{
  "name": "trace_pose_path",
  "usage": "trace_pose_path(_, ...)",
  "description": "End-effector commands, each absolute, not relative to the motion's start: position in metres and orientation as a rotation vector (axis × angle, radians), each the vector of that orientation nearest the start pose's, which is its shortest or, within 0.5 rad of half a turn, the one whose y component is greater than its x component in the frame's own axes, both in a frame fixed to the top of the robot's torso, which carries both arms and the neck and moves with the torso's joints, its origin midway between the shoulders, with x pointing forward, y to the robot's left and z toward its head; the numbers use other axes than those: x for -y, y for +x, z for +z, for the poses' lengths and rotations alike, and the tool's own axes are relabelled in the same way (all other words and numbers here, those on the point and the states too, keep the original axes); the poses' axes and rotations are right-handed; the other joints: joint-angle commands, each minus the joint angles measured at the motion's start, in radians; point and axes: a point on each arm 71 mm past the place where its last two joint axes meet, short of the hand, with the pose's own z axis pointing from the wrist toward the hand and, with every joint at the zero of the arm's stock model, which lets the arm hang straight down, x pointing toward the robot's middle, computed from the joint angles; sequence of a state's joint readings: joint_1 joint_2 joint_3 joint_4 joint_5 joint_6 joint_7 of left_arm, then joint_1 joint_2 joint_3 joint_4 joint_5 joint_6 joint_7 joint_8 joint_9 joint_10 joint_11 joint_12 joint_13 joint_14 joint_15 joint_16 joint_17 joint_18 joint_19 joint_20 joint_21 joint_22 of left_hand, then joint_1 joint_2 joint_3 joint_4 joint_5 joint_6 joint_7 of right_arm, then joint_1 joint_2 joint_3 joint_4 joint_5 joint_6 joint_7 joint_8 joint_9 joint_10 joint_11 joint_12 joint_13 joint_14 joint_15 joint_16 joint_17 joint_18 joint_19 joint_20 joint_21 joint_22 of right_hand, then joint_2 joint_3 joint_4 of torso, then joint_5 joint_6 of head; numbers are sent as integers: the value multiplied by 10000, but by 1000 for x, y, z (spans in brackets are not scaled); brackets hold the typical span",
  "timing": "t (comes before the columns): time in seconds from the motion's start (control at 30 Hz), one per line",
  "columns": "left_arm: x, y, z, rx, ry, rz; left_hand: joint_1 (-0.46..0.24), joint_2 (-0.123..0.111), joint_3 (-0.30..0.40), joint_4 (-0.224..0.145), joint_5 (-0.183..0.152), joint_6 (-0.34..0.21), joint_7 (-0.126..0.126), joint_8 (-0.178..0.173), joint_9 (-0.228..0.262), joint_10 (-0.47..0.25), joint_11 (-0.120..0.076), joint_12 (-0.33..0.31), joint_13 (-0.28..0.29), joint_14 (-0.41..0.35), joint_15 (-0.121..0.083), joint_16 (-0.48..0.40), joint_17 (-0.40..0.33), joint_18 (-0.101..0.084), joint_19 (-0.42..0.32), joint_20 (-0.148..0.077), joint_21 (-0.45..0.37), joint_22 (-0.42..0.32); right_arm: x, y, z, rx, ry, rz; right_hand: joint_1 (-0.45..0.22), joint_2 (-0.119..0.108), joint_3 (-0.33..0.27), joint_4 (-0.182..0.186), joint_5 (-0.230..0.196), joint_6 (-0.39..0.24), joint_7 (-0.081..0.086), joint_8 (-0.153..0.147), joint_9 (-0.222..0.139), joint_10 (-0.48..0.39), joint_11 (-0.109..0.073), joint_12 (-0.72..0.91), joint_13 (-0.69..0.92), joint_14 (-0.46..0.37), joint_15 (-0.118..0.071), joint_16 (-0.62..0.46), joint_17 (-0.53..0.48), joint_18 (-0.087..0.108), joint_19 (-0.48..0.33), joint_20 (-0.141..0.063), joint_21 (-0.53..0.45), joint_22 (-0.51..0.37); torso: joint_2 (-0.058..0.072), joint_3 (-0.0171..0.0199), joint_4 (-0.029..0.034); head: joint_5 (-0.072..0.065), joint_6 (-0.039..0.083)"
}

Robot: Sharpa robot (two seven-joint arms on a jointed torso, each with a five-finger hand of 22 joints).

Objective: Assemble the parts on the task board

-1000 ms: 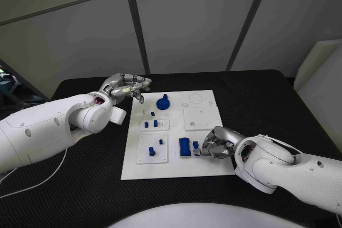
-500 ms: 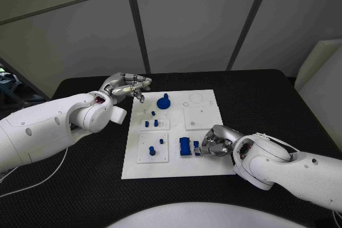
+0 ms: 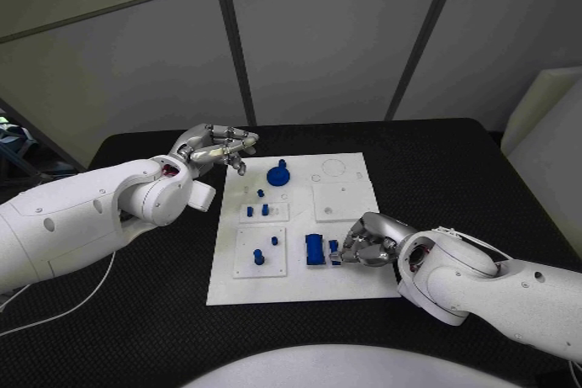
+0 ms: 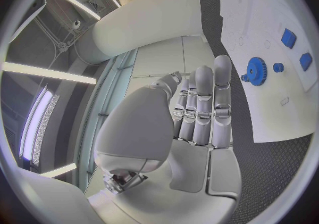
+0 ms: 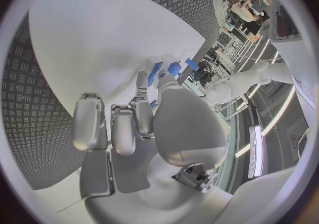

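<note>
Blue parts [image 3: 314, 248] sit on the white task board [image 3: 346, 283] on the black tabletop [image 3: 461, 169], where the right robot hand [image 3: 367, 242] pinches a small blue piece [image 3: 334, 252] near the board's front, while the left robot hand [image 3: 214, 148] hovers empty by its far corner, fingers apart.

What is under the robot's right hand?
The right hand is above the white task board, fingers at a small blue part beside a bigger blue block. Anything beneath its palm is covered.
</note>
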State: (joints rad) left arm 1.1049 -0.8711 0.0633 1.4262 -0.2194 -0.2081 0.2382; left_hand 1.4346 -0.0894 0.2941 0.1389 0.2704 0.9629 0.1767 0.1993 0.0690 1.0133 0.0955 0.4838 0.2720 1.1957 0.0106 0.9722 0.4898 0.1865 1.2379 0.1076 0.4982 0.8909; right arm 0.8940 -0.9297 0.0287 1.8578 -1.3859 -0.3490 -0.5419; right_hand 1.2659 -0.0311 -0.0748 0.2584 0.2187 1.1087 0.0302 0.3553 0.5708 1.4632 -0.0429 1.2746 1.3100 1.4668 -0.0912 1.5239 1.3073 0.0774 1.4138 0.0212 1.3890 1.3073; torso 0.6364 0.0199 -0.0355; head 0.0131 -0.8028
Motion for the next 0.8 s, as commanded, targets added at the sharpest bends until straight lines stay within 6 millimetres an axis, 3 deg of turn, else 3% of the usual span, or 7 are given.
trace_pose_path(0.03,-247,499,-200,-15665,-10301,-14182,91,-10,21,-32,32,-43,5,64,3,-77,-4,43,-9,-12,39,6,-16,-44,5,25,-52,-10,171,368,-258,-19693,2422,6573,-48,-135,-199,60,137,-26,-15,38,-6,51,26,-119,618,881,-53,-21,1886,-165,-86,-21,-100,406,-16,0,4,-22,26)
trace_pose_path(0.23,-248,499,-199,-15465,-10270,-14140,22,-53,-18,3,17,-62,19,76,1,-95,13,62,-16,-31,55,3,-27,-52,-4,34,-65,-12,179,371,-246,-18745,3159,8252,-11,-254,-607,255,409,-756,318,-481,-253,-577,295,-1474,-218,660,150,-660,1009,85,-862,125,-1035,-601,-93,-48,-16,-87,183)
trace_pose_path(0.43,-251,502,-199,-14896,-10657,-14085,-390,-382,-421,257,5,-238,83,130,-6,-418,143,38,-118,-962,247,-494,-321,-104,-714,196,-573,-236,200,406,-238,-17263,5358,10287,989,17,-571,-41,1016,-1151,611,-1085,-605,-1512,551,-3174,-1337,379,373,-1501,-4,415,-1863,351,-2329,-1920,-374,-216,-28,-223,489)
trace_pose_path(0.53,-257,506,-200,-14436,-11014,-13758,-677,-467,-727,472,-14,-215,83,224,8,-475,174,34,-191,-1130,294,-679,-492,-83,-912,272,-811,-397,216,435,-236,-16400,7229,11131,2186,369,-23,-570,852,-1314,728,-1276,-713,-3103,631,-6022,-3223,-306,447,-3115,-1790,788,-3161,417,-3983,-3533,-539,-286,-51,-287,797)
trace_pose_path(0.63,-265,510,-201,-13810,-11537,-13417,-741,-422,-974,598,2,-186,37,313,3,-464,166,-84,-348,-1259,306,-1113,-794,-44,-1077,320,-1116,-641,229,465,-235,-15503,8413,11535,2751,417,345,-794,405,-1451,885,-1533,-909,-3618,790,-7145,-4203,-1067,591,-5030,-3641,1033,-4227,535,-5523,-4928,-715,-345,-98,-261,1043)
trace_pose_path(0.73,-272,515,-203,-13192,-12035,-13188,-610,-301,-1139,646,5,-291,62,305,-23,-490,239,-418,-641,-1657,407,-2178,-1374,-63,-1610,430,-1720,-1081,238,488,-236,-14836,9205,11723,2968,374,616,-739,77,-1621,1157,-1904,-1253,-4090,971,-8348,-5403,-2350,864,-7956,-6062,988,-4717,768,-6424,-5482,-844,-362,-114,-236,1211)
trace_pose_path(0.8,-274,521,-205,-12648,-12372,-13205,-470,-246,-1212,650,6,-403,45,220,-34,-486,284,-728,-885,-1882,539,-3124,-1822,-87,-2070,557,-2206,-1447,243,505,-238,-14487,9695,11856,3094,363,833,-649,-56,-1766,1342,-2175,-1533,-4430,1236,-9311,-6404,-2955,1111,-9014,-6582,942,-5139,952,-7096,-5892,-910,-379,-121,-247,1336)
